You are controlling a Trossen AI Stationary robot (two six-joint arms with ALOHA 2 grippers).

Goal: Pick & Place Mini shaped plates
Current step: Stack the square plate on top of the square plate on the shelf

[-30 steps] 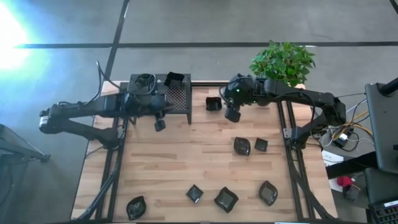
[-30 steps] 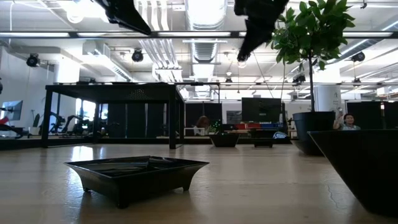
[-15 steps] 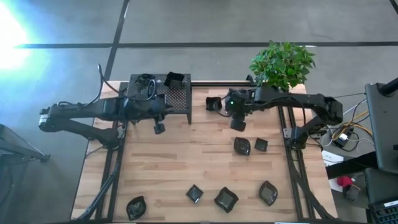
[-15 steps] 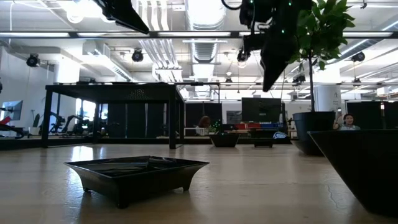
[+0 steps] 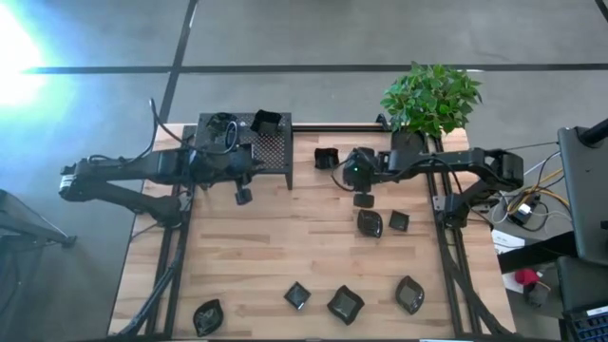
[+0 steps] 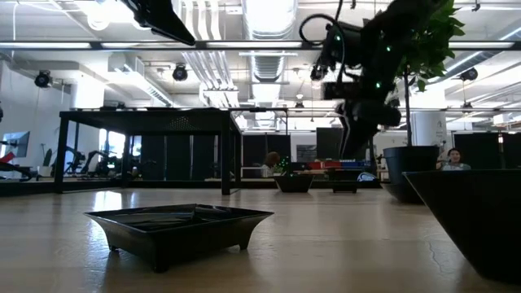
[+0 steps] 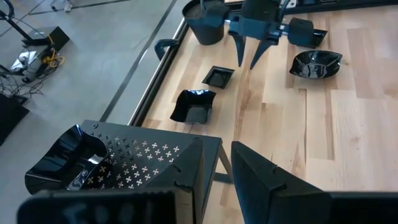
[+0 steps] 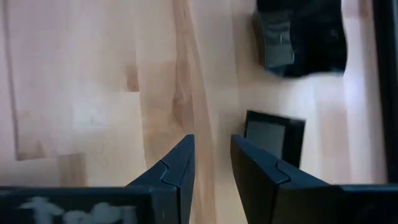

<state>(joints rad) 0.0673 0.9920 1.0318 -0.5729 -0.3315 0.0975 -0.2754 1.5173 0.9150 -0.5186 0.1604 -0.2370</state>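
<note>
Several mini shaped plates, small and glossy black, lie on the wooden table: two near the far edge (image 5: pixel 326 159), two at mid-right (image 5: pixel 370 223) (image 5: pixel 399 221), and several along the near edge (image 5: pixel 345 304). Another rests on top of the perforated stand (image 5: pixel 265 121). My right gripper (image 5: pixel 363 199) points steeply down, low over bare wood, open with a narrow gap (image 8: pixel 211 155). A small square plate (image 8: pixel 273 137) lies flat just beside its fingertips. My left gripper (image 5: pixel 242 195) hovers open by the stand's near right corner with nothing between its fingers (image 7: pixel 214 168).
The black perforated stand (image 5: pixel 256 147) sits at the far left of the table. A potted plant (image 5: pixel 430 95) stands at the far right corner. The table's middle (image 5: pixel 285 237) is bare wood. In the low view, one plate (image 6: pixel 179 228) sits close to the camera.
My right gripper has come down from high above the table to just over the wood, drifting a little toward the near edge and tipping more steeply downward. The plates have not moved.
</note>
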